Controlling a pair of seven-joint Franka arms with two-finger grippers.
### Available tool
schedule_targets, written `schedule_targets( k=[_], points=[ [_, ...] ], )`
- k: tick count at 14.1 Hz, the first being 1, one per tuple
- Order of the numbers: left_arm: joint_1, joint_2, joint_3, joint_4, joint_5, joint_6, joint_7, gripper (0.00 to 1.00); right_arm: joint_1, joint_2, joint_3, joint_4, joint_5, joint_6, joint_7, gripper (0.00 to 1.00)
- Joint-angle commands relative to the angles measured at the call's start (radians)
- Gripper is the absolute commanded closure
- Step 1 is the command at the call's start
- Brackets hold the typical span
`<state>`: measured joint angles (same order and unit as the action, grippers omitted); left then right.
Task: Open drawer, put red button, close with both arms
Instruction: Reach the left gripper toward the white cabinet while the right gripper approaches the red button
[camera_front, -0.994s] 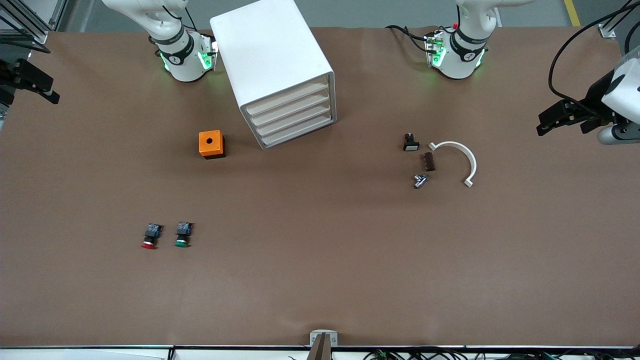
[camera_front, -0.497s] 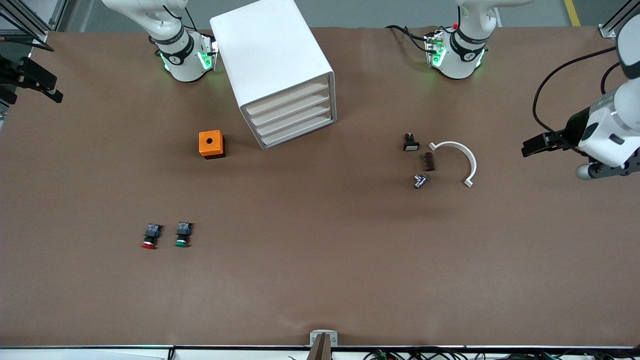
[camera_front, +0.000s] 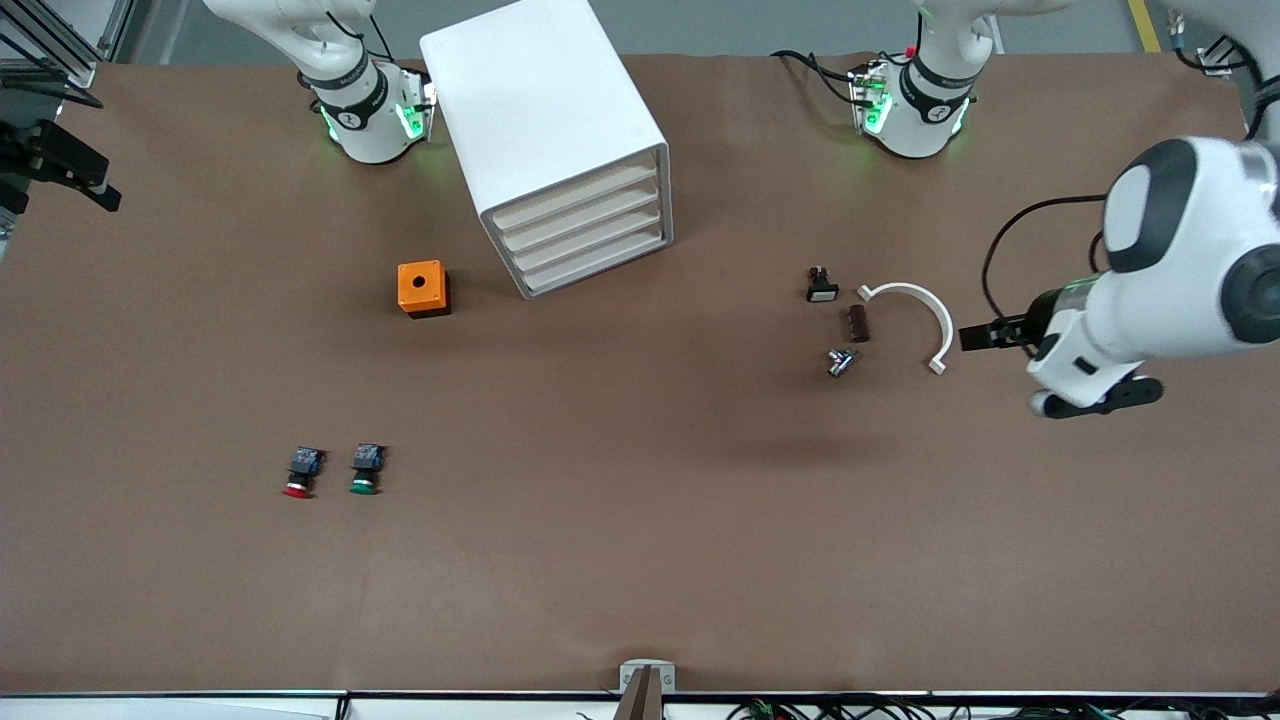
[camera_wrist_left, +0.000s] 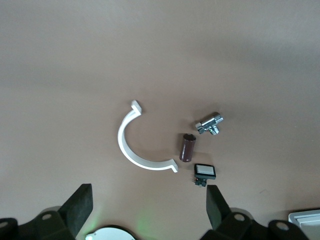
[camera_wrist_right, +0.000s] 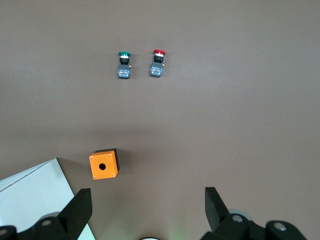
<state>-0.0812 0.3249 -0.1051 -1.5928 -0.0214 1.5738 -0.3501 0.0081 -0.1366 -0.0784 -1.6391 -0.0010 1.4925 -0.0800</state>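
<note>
The red button (camera_front: 298, 476) lies on the brown table near the front camera, toward the right arm's end, beside a green-capped button (camera_front: 365, 471). It also shows in the right wrist view (camera_wrist_right: 158, 63). The white drawer cabinet (camera_front: 545, 130) stands between the arm bases with all drawers (camera_front: 585, 235) shut. My left gripper (camera_front: 985, 335) is open and empty in the air beside the white arc (camera_front: 925, 315); its wrist view shows its fingers (camera_wrist_left: 80, 206) wide apart. My right gripper (camera_front: 62, 165) is open and empty at the table's edge; its fingers (camera_wrist_right: 80, 207) stand wide apart.
An orange box with a hole (camera_front: 423, 288) sits beside the cabinet. Near the white arc (camera_wrist_left: 142, 147) lie a brown cylinder (camera_wrist_left: 188, 147), a chrome fitting (camera_wrist_left: 210, 123) and a small white-capped switch (camera_wrist_left: 204, 172). The green button (camera_wrist_right: 123, 65) shows in the right wrist view.
My left arm has swung in from the table's end toward the white arc and the small parts. My right gripper has barely moved. Nothing on the table has shifted.
</note>
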Motion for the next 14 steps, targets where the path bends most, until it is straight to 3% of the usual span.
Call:
schedule_targets(
  k=[1,6,10,14],
  points=[
    [-0.081,0.084,-0.001,0.04,0.017,0.008,-0.123,0.0,0.01,0.096,-0.001,0.033,-0.008,0.014,0.005,0.0],
    [-0.225,0.173,-0.001,0.128,0.009,0.014,-0.41,0.0,-0.003,0.253,-0.003,0.076,-0.005,0.035,0.0,0.0],
    [-0.334,0.256,-0.001,0.221,-0.069,-0.023,-0.767,0.0,-0.023,0.307,-0.006,0.079,-0.011,0.06,0.017,0.0],
    [-0.367,0.332,-0.001,0.254,-0.274,-0.023,-1.004,0.0,-0.013,0.356,-0.004,-0.066,0.006,0.344,0.114,0.0]
  ],
)
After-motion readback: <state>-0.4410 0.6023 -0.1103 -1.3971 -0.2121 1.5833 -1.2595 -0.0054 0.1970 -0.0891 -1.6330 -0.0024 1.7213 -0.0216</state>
